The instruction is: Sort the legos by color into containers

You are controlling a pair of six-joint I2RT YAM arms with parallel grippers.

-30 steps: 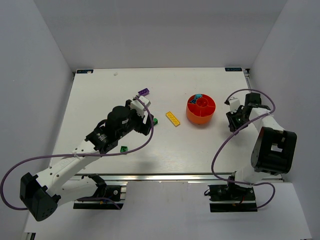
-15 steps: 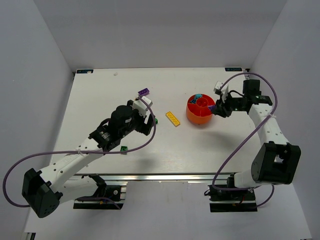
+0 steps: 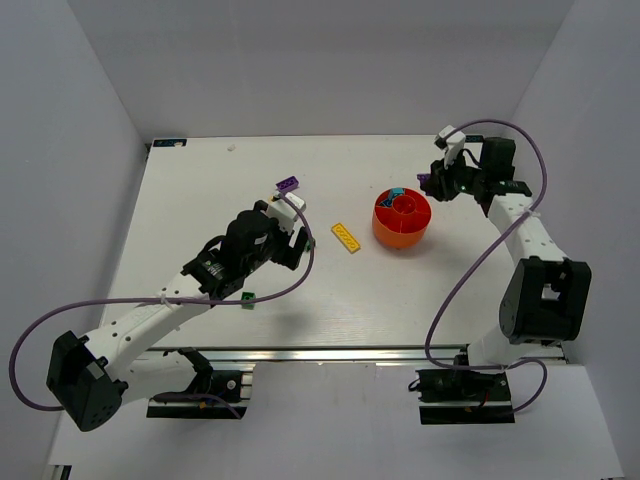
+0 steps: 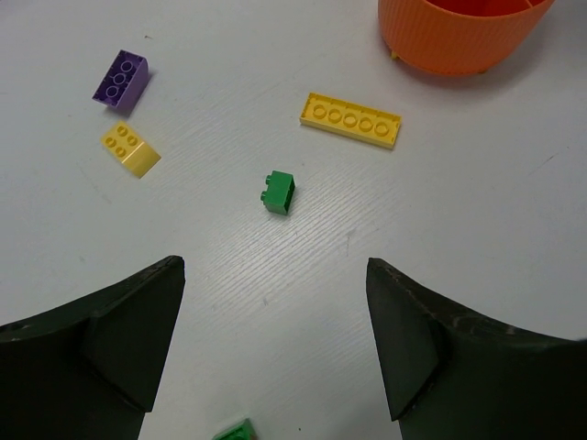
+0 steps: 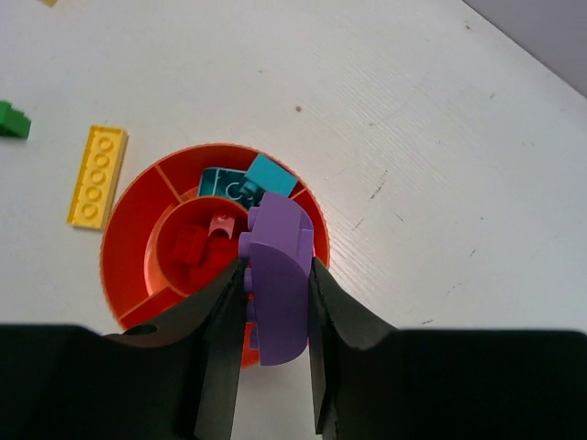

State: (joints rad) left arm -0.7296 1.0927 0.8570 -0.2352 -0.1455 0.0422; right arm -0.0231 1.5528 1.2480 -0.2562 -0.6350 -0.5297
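Progress check. The right gripper is clamped on a rounded purple brick, jaws partly closed against its sides. It hangs above the far right edge of the orange bowl, and the brick is not yet released. I cannot tell which compartment it sits over, because the fingers cover that part of the bowl.

Sorted, as seen from the right wrist: teal bricks in a far outer compartment and red bricks in the centre well. The other outer compartments I can see look unfilled.

The left gripper is spread wide and holds nothing. It hovers over the table left of the bowl, with a small green brick just beyond its fingertips.

Left on the table:
- that green brick
- a second green brick, nearer the arm bases
- a long yellow plate, between the first green brick and the bowl
- a small yellow brick, further left
- a purple block, just beyond the small yellow brick

Judgement: two colours are in, purple is in hand, and yellow and green are not started. About half done at best, with five pieces loose.
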